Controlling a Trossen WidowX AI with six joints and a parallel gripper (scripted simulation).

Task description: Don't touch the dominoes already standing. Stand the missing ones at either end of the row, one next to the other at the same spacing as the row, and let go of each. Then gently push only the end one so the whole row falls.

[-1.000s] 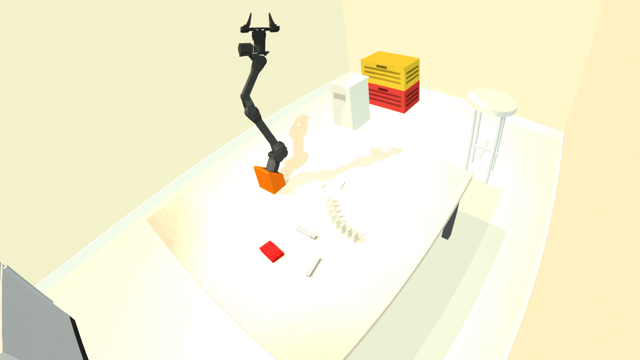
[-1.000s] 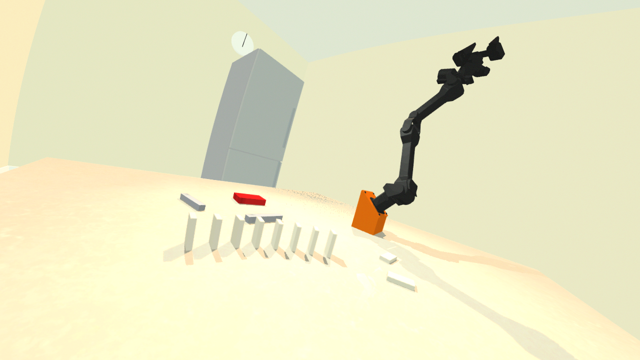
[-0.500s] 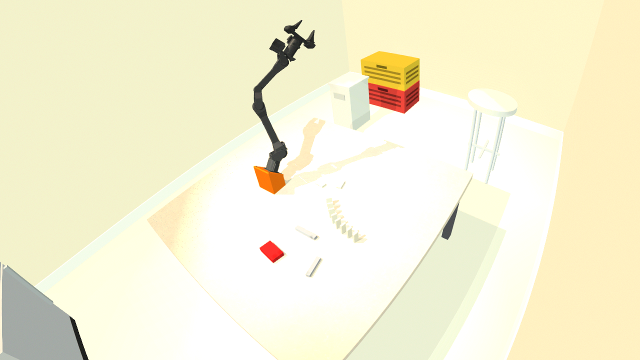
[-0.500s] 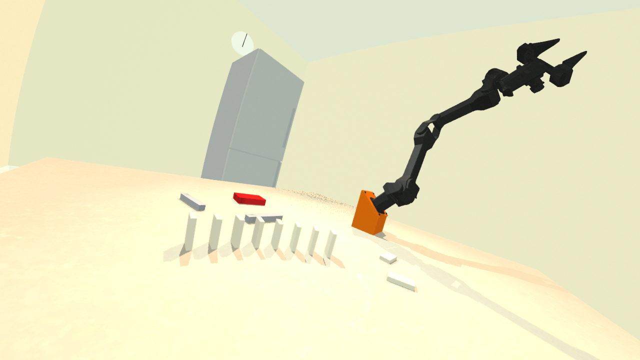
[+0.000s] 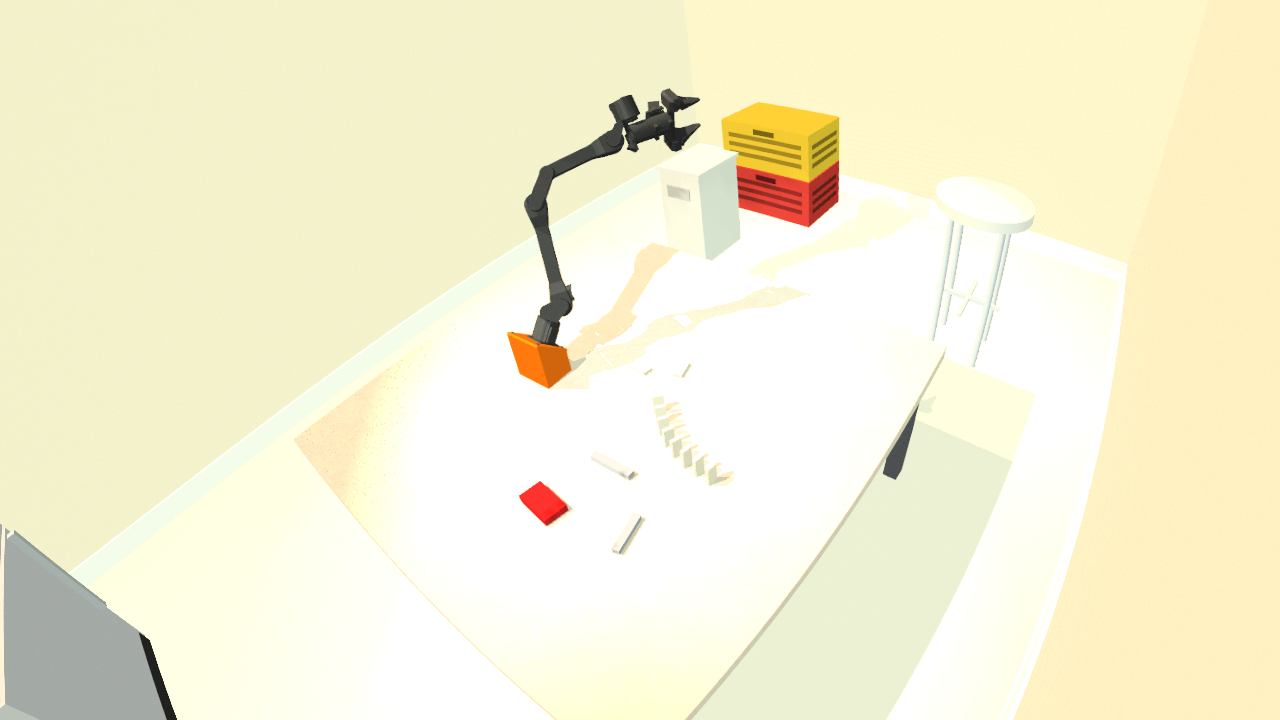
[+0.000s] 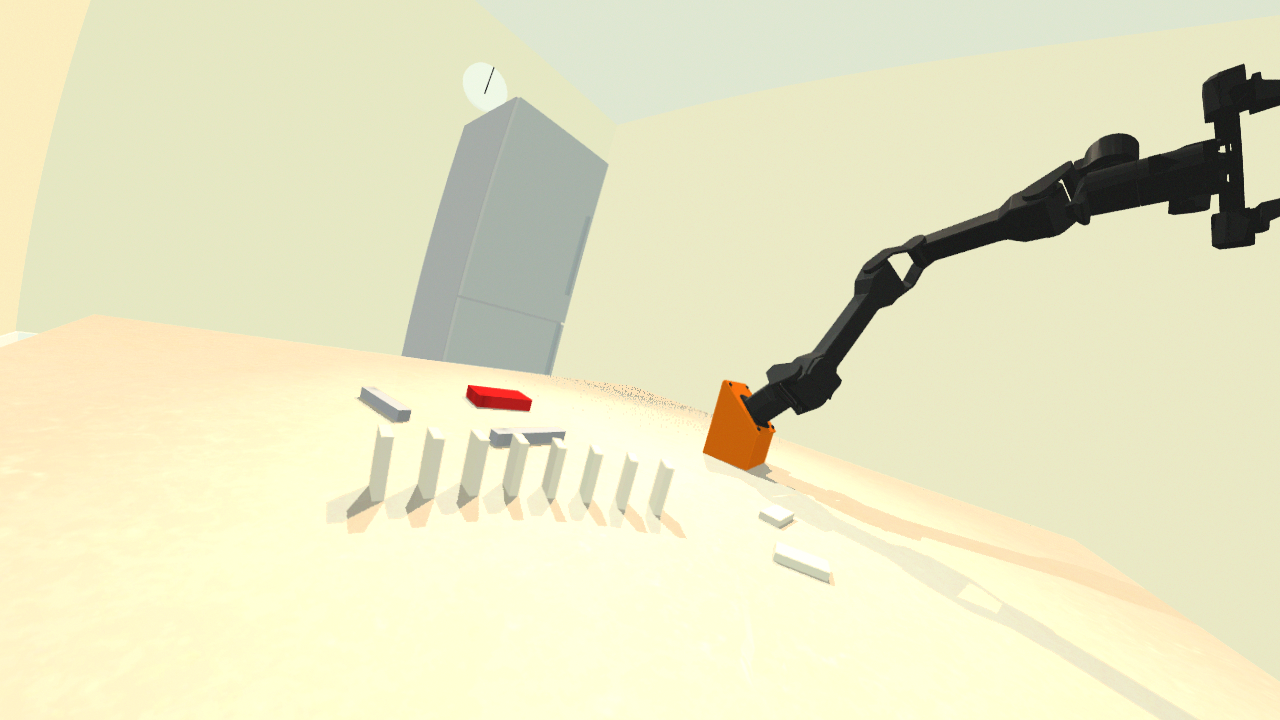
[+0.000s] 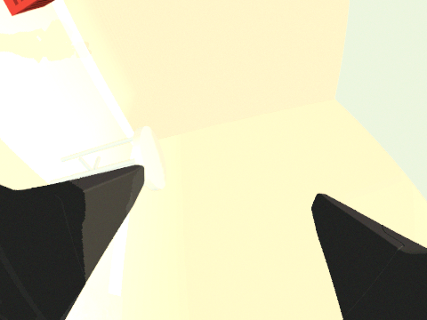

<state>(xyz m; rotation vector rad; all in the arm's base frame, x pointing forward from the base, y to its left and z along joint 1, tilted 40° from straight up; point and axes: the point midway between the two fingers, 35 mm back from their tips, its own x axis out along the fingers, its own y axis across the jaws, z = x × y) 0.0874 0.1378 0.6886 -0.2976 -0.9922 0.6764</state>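
A curved row of several pale dominoes stands upright on the table; its one end domino (image 5: 713, 473) (image 6: 381, 465) is at the left in the exterior view, its other end domino (image 6: 662, 488) is nearer the arm's base. Beyond that end, one pale domino (image 5: 682, 368) (image 6: 802, 563) lies flat, and a shorter-looking pale piece (image 5: 643, 369) (image 6: 776, 515) lies near it. My gripper (image 5: 698, 114) (image 7: 230, 188) is open and empty, raised high and far from the dominoes, pointing away from the row. Its fingertips are cut off in the exterior view. No domino shows in the wrist view.
Two grey bars (image 5: 613, 465) (image 6: 384, 403) and a red block (image 5: 543, 502) (image 6: 498, 397) lie on the table beside the row. The arm's orange base (image 5: 539, 360) (image 6: 739, 426) is on the table. A white cabinet (image 5: 700, 201), stacked crates (image 5: 780, 161) and a stool (image 5: 984, 204) stand beyond.
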